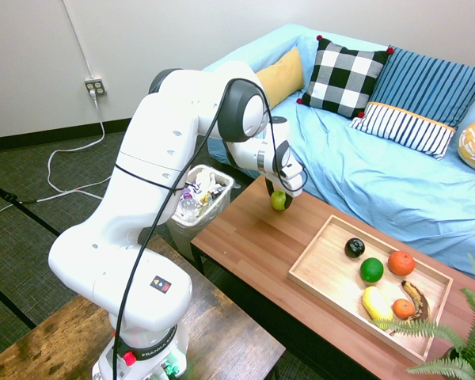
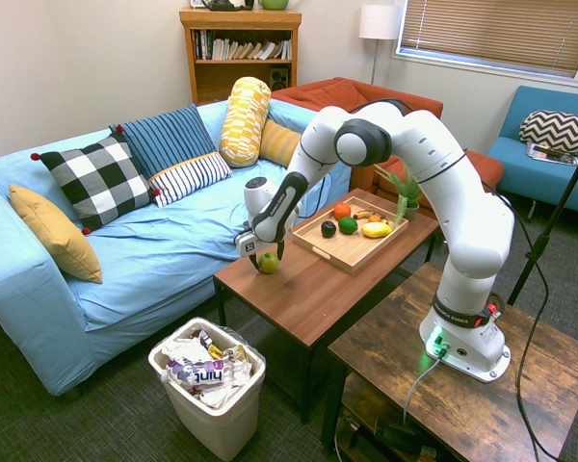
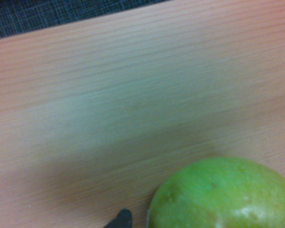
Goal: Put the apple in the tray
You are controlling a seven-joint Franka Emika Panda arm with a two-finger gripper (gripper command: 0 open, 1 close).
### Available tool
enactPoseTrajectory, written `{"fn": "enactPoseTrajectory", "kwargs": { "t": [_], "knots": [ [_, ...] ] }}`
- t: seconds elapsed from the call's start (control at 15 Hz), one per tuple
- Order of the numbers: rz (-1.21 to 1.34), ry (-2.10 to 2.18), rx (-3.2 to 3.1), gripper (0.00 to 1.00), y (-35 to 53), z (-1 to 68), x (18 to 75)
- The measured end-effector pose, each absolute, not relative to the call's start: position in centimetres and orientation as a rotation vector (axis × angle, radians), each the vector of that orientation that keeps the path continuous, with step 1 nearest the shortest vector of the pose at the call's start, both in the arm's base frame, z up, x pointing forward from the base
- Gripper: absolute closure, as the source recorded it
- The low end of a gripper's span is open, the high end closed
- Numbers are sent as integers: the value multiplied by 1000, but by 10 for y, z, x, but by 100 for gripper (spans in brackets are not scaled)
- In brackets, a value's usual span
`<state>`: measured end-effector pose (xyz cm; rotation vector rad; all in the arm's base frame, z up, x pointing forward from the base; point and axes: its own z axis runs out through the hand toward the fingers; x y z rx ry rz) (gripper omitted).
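The yellow-green apple [image 1: 278, 200] [image 2: 268, 262] rests on the brown coffee table [image 1: 253, 245], near the corner closest to the sofa. My gripper [image 1: 279, 195] [image 2: 268, 256] is lowered over it, open, one finger on each side of the fruit. The wrist view shows the apple [image 3: 228, 194] close up at the picture's lower right, on wood grain. Further along the same table lies the light wooden tray [image 1: 324, 265] [image 2: 342, 248], about a hand's length from the apple.
Inside the tray are a deep green fruit [image 1: 371, 270], a black fruit [image 1: 354, 247], two orange fruits [image 1: 400, 262], a yellow one [image 1: 376, 303] and a dark banana [image 1: 416, 297]. A full white waste bin [image 1: 199, 202] [image 2: 209, 385] stands off the table's end. The blue sofa [image 1: 396, 182] runs behind; a fern [image 1: 451, 332] overhangs the tray's far end.
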<state>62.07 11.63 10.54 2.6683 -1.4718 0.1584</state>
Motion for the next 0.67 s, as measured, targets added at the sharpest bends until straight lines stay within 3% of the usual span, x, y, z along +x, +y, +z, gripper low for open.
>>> {"fn": "enactPoseTrajectory", "kwargs": {
  "t": [0.67],
  "knots": [
    [148,-1482,2689,100,108,119,631]
  ]
}}
